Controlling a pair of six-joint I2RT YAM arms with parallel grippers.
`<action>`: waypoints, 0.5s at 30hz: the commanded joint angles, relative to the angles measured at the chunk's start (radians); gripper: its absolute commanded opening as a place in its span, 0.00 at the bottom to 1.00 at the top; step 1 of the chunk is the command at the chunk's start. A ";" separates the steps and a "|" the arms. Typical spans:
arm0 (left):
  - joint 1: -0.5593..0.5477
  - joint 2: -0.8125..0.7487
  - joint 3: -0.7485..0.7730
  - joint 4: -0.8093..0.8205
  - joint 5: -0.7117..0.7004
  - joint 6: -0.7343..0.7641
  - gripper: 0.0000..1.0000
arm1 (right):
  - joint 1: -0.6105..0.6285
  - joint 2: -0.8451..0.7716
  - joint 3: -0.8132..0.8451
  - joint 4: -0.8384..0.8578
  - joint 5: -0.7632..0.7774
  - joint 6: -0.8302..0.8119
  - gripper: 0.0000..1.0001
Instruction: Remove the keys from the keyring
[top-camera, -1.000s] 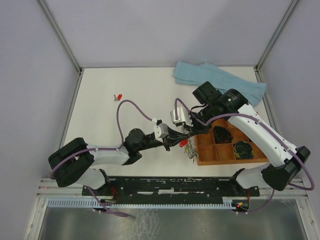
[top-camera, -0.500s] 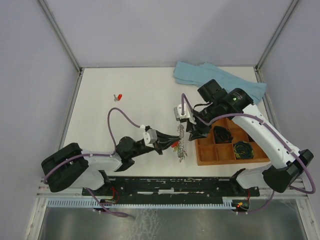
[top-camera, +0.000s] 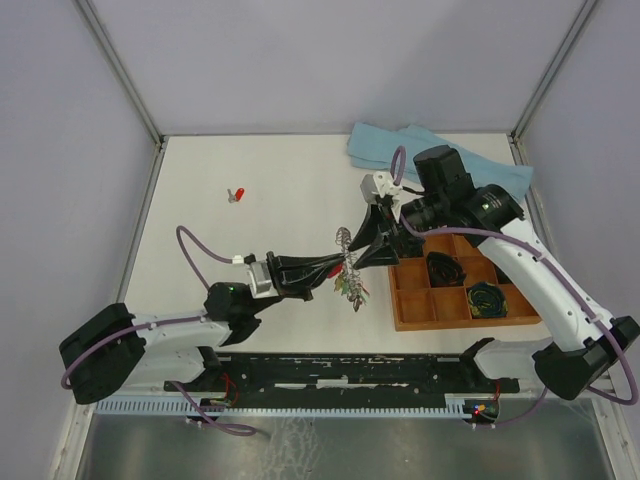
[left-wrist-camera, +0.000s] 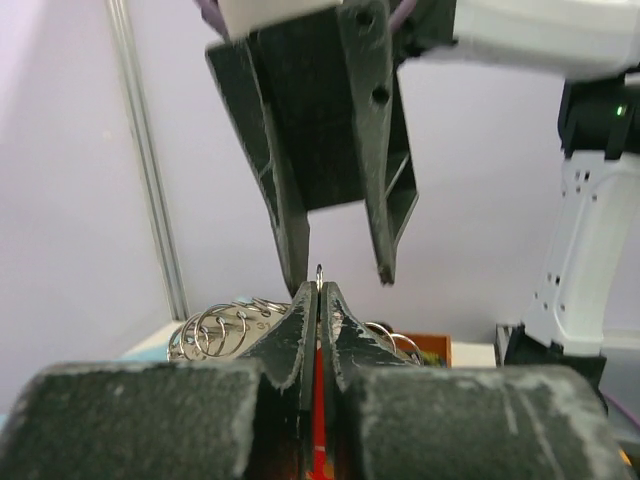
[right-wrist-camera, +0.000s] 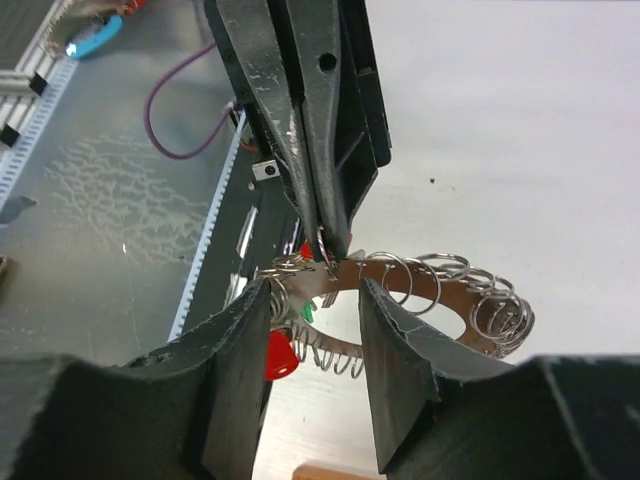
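Gripping the keyring (right-wrist-camera: 440, 287), left hand (left-wrist-camera: 318, 292) has lifted it; right hand (right-wrist-camera: 315, 292) now stands parted.

A robotics lab test cell. Plain pale-violet walls (top-camera: 300, 60) framed by metal posts (top-camera: 118, 70) box in a white surface (top-camera: 270, 170). A left arm (top-camera: 170, 330) and a right arm (top-camera: 530, 265), both trailing purple cables (top-camera: 192, 250), are bolted to a black rail (top-camera: 350, 368) at its near edge.
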 joint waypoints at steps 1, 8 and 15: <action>0.001 -0.058 0.067 0.227 -0.028 0.003 0.03 | -0.002 -0.031 -0.049 0.280 -0.085 0.236 0.48; 0.000 -0.059 0.093 0.227 -0.015 -0.025 0.03 | -0.001 -0.050 -0.097 0.417 -0.136 0.343 0.41; 0.001 -0.045 0.104 0.227 -0.019 -0.040 0.03 | 0.001 -0.070 -0.125 0.462 -0.159 0.373 0.33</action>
